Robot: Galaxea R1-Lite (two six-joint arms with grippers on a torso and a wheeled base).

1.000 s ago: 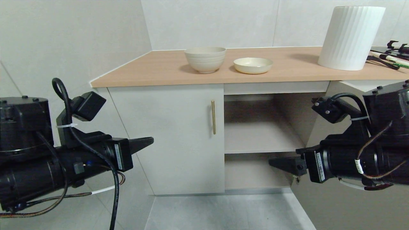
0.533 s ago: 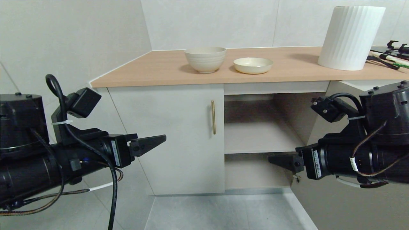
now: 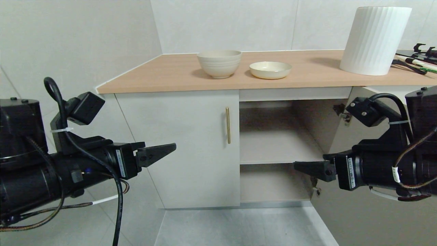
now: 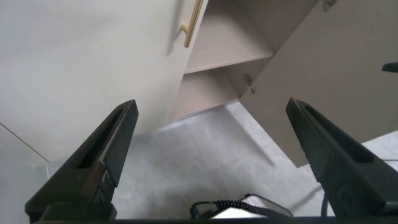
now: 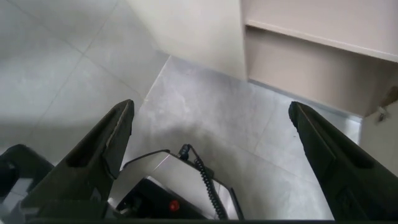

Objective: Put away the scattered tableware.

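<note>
A cream ribbed bowl (image 3: 219, 63) and a shallow cream dish (image 3: 270, 69) stand side by side on the wooden countertop (image 3: 164, 73). Well below them, in front of the shut cabinet door, my left gripper (image 3: 172, 147) hangs with nothing in it. Its fingers (image 4: 93, 162) stand wide apart, so my left gripper (image 4: 211, 106) is open over the floor. My right gripper (image 3: 296, 166) is level with the open cabinet's lower compartment. From its own wrist, my right gripper (image 5: 210, 107) is open and holds nothing.
The left cabinet door has a gold handle (image 3: 228, 125). The right half is open, with a shelf (image 3: 276, 150) inside and its door (image 3: 341, 218) swung out beside my right arm. A tall white ribbed cylinder (image 3: 374, 40) and some tools (image 3: 420, 61) sit at the countertop's right.
My left gripper has opened wide. My right arm has drawn back slightly to the right. The bowl and the dish have not moved.
</note>
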